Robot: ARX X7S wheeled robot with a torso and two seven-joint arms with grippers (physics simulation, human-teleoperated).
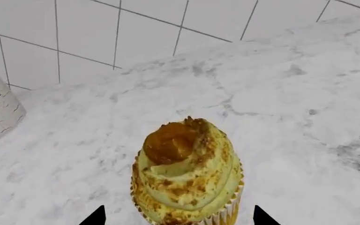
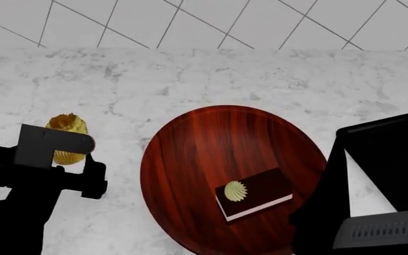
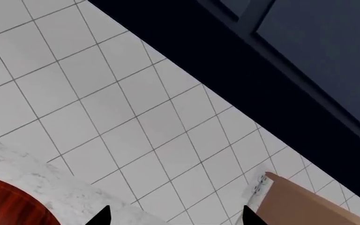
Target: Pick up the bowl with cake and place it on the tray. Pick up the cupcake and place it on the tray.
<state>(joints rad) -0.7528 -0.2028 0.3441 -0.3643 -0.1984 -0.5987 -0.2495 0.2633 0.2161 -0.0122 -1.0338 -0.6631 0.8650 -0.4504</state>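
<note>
Cupcake (image 1: 186, 173), small yellow w/ brown crumbs, sits on marble bench (image 1: 280, 93) between spread left claw (image 1: 180, 218) tips; pick step. Next: pinch wrapper gently, lift. Right claw (image 3: 174, 216) spread, idle.

Yellow-golden cupcake (image 1: 186, 173) with brown crumbs; glossy reddish-brown wood-grain bowl (image 2: 211, 138); dark chocolate cake (image 2: 257, 192); white-grey marbled worktop (image 2: 189, 79).

The left arm's black gripper (image 2: 83, 154) covers the middle of the small yellow frosted cupcake (image 2: 66, 129). The wide reddish-brown wooden bowl (image 2: 204, 159) runs off the head view's bottom edge, its right rim behind the black right arm (image 2: 381, 186). Only fingertips (image 3: 101, 217) of the right gripper show.
</note>
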